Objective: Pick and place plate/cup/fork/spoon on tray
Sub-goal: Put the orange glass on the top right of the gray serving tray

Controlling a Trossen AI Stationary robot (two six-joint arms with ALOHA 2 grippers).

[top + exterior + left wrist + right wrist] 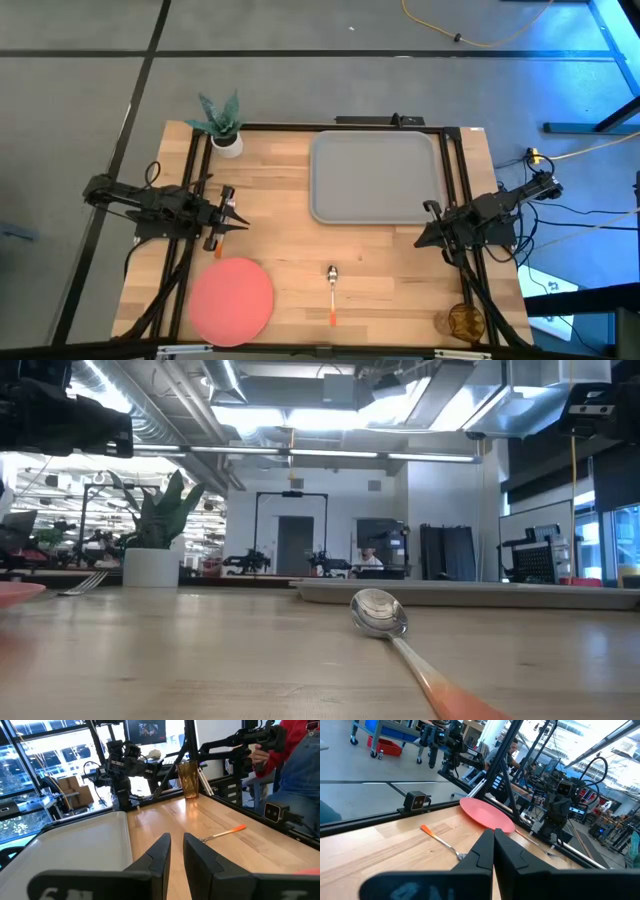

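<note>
Smooth grey rounded tray [375,176] bare on pale wood table [390,270], matte coral plate [231,299], shiny spoon [332,291], left gripper [238,222] fingers slightly apart, right gripper [424,238] fingers together.

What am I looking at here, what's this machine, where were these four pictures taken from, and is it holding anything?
It is a two-armed robot at a wooden table. One picture looks straight down, one looks level across the tabletop, and two come from cameras on the arms' wrists. On the table lie a grey tray, a pink plate, a spoon, an amber cup, a fork and a potted plant. The left gripper and right gripper hold nothing; the left waits at the table's side, the right is moving.
</note>
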